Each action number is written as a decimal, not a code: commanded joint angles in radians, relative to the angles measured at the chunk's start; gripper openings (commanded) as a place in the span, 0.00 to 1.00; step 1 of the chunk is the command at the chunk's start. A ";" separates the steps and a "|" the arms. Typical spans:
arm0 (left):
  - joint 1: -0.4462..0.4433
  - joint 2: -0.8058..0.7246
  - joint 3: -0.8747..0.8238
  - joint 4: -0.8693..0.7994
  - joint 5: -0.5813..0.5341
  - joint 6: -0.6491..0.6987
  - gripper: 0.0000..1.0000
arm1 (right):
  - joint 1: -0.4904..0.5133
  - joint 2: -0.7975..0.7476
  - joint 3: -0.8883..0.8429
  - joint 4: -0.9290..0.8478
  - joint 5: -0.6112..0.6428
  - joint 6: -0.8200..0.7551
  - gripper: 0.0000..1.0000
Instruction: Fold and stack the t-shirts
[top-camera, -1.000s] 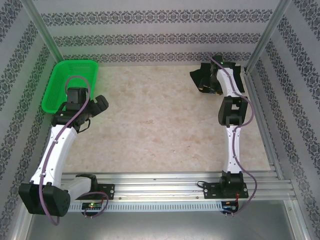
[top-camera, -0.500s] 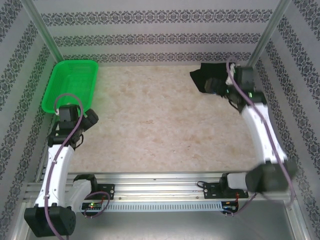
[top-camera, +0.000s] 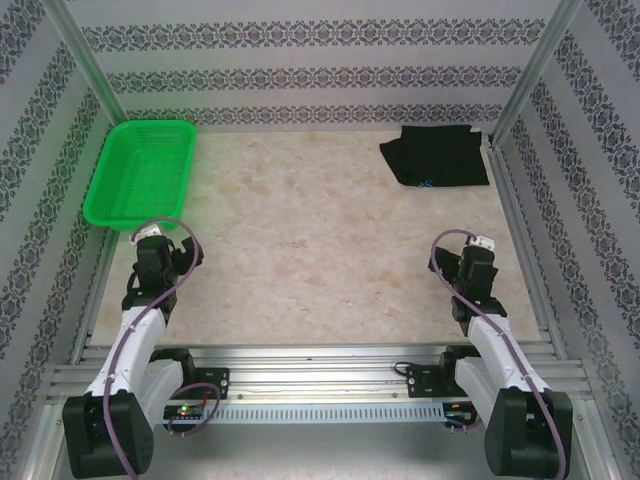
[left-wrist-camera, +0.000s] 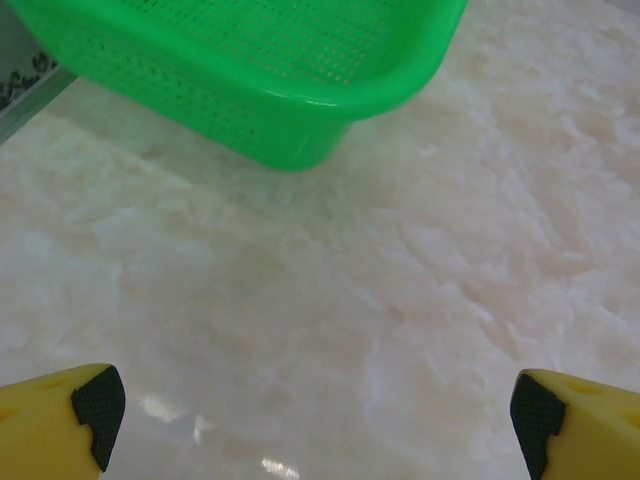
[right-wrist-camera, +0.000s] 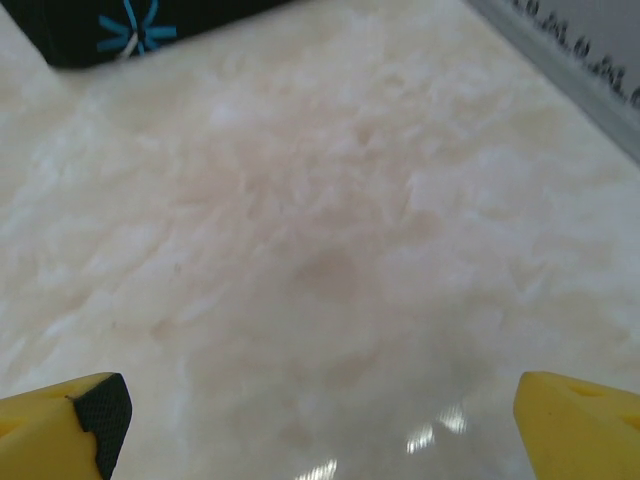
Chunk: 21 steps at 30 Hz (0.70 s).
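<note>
- Black fabric: the t-shirt (top-camera: 435, 155) lies folded flat in the corner directly across the table from the green basket (top-camera: 128, 222), well apart from it. Its light-blue logo (top-camera: 427, 183) faces up. Whether the pile holds more than one shirt cannot be told.
- Left gripper (left-wrist-camera: 310, 410): jaws spread wide, holding nothing, low over bare table just on the near side of the basket.
- Right gripper (right-wrist-camera: 320, 410): jaws spread wide, holding nothing, far across from the basket and nearer the arm bases than it is.
- Risk, judged: the pile sits tight against the side frame and corner post (top-camera: 530, 70) opposite the basket, so a careless reach there could strike metal.
- Risk, judged: soft layers pinched at one edge could lift singly and undo the fold.
- Risk, judged: the left arm swinging out could clip the basket's light plastic wall and shove it.
- Surface: the table (top-camera: 300, 240) is pale, marbled and glossy — glare spots show beneath both wrists, and cloth may slide on it.
- Room: patterned grey-and-white walls (top-camera: 300, 75) enclose three sides; an aluminium rail (top-camera: 320, 360) runs along the side nearest the arm bases.
</note>
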 joint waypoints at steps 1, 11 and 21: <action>0.014 0.039 -0.063 0.326 0.004 0.097 1.00 | 0.020 0.051 -0.040 0.303 0.065 -0.052 0.98; -0.030 0.461 -0.114 0.886 0.104 0.120 1.00 | 0.074 0.383 0.038 0.624 0.057 -0.075 0.98; -0.100 0.703 -0.004 0.949 0.128 0.302 1.00 | 0.102 0.604 0.177 0.664 0.010 -0.187 0.98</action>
